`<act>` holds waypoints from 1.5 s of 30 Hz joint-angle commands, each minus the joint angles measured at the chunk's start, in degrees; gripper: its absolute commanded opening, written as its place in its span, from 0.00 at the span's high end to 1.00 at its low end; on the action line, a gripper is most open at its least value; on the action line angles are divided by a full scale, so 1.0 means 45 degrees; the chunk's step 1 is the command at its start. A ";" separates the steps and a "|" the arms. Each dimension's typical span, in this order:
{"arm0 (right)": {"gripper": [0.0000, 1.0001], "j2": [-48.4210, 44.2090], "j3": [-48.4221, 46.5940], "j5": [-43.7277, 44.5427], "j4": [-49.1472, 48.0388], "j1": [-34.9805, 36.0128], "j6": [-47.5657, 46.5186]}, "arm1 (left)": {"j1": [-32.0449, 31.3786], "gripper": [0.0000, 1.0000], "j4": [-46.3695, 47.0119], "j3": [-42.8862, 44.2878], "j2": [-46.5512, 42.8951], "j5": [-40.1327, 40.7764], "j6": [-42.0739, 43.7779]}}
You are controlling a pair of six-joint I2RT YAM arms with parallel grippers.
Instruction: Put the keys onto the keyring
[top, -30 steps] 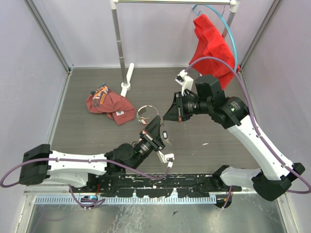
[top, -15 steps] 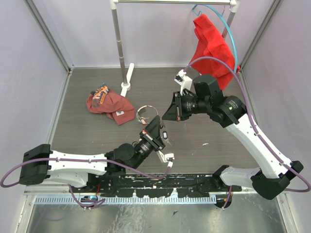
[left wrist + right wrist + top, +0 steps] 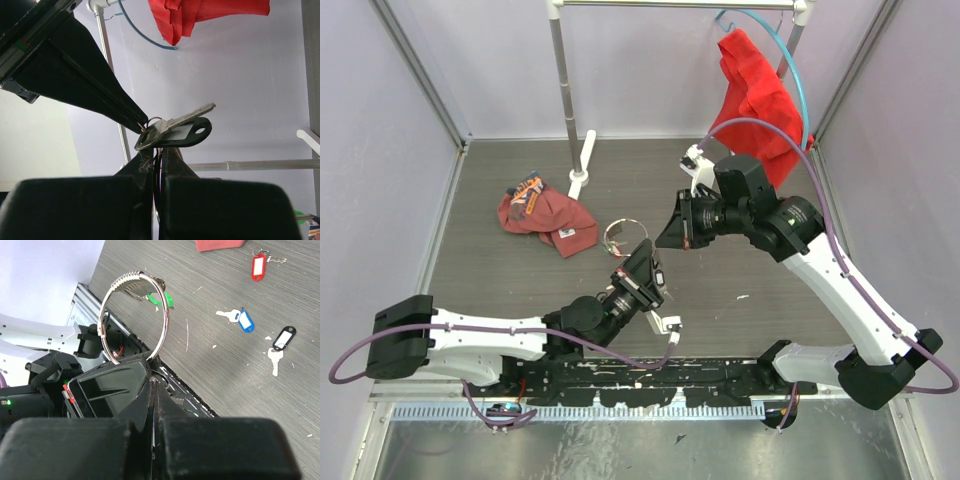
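My left gripper (image 3: 154, 374) is pinched tight on the keyring (image 3: 134, 315). It holds the ring upright above the middle of the table (image 3: 520, 290), with the loop facing the other arm. A green-tagged key (image 3: 161, 300) appears to hang on it already. My right gripper is clamped on a black-tagged key (image 3: 172, 129), whose head is by the left fingertips, ready for threading, I judge. A red-tagged key (image 3: 258, 265), a blue-tagged key (image 3: 241, 320) and a second black-tagged key (image 3: 280, 342) lie loose on the table, well apart from the ring.

Pale lilac walls (image 3: 650, 80) enclose a grey wood-grain floor (image 3: 500, 275)
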State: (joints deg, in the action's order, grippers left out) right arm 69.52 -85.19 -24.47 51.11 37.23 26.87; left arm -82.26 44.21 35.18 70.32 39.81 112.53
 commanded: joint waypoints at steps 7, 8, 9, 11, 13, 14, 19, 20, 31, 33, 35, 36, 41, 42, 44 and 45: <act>0.99 -0.0176 0.0394 0.0984 -0.0508 0.0428 0.0919 | -0.0007 1.00 0.2404 0.0908 0.0839 0.0020 0.0707; 0.99 -0.0155 0.0427 0.1043 -0.0507 0.0499 0.0966 | -0.0019 1.00 0.2428 0.0920 0.0854 0.0037 0.0703; 0.99 -0.0128 0.0434 0.1160 -0.0490 0.0557 0.1011 | -0.0031 1.00 0.2431 0.0931 0.0856 0.0029 0.0729; 0.99 -0.0088 0.0395 0.1403 -0.0345 0.0688 0.1041 | -0.0021 1.00 0.2441 0.0932 0.0833 0.0071 0.0734; 0.99 -0.0075 0.0356 0.1726 -0.0235 0.0812 0.1096 | -0.0026 1.00 0.2431 0.0940 0.0840 0.0077 0.0748; 0.99 -0.0074 0.0342 0.1919 -0.0131 0.0884 0.1101 | -0.0027 1.00 0.2453 0.0951 0.0837 0.0086 0.0752; 0.99 0.0040 0.0090 0.2905 0.0583 0.1077 0.0998 | -0.0024 1.00 0.2500 0.0971 0.0798 0.0128 0.0748; 0.99 0.0045 0.0067 0.3019 0.0667 0.1100 0.0998 | -0.0031 1.00 0.2501 0.0962 0.0798 0.0126 0.0761; 0.99 -0.0175 -0.0121 0.3901 0.1007 0.1112 0.0976 | -0.0021 1.00 0.2611 0.0898 0.0759 0.0147 0.0807; 0.99 -0.0308 -0.0178 0.3923 0.0846 0.1102 0.0917 | -0.0023 1.00 0.2610 0.0876 0.0735 0.0169 0.0801; 0.99 -0.0573 -0.0203 0.3713 0.0458 0.1118 0.0668 | -0.0026 1.00 0.2618 0.0852 0.0720 0.0194 0.0794; 0.99 -0.0720 -0.0182 0.3569 0.0192 0.1120 0.0470 | -0.0022 1.00 0.2645 0.0844 0.0691 0.0213 0.0779; 0.99 -0.1025 0.0333 0.4799 0.0376 0.1119 -0.0568 | -0.0022 1.00 0.2945 0.0820 0.0637 0.0198 0.0433; 0.99 -0.1048 0.0737 0.5372 0.0497 0.1117 -0.0645 | -0.0036 1.00 0.2964 0.0801 0.0417 0.0179 0.0222; 0.99 -0.1123 0.1913 0.6086 0.0381 0.1077 -0.0630 | -0.0074 1.00 0.2663 0.0824 -0.0090 0.0236 -0.0347; 0.99 -0.1099 0.2492 0.6231 0.0268 0.1039 -0.0590 | -0.0111 1.00 0.2257 0.0851 -0.0289 0.0374 -0.0743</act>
State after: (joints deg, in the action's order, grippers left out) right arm 65.04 -81.28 -3.86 53.54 42.26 26.28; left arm -82.21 52.66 37.52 73.80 41.25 114.32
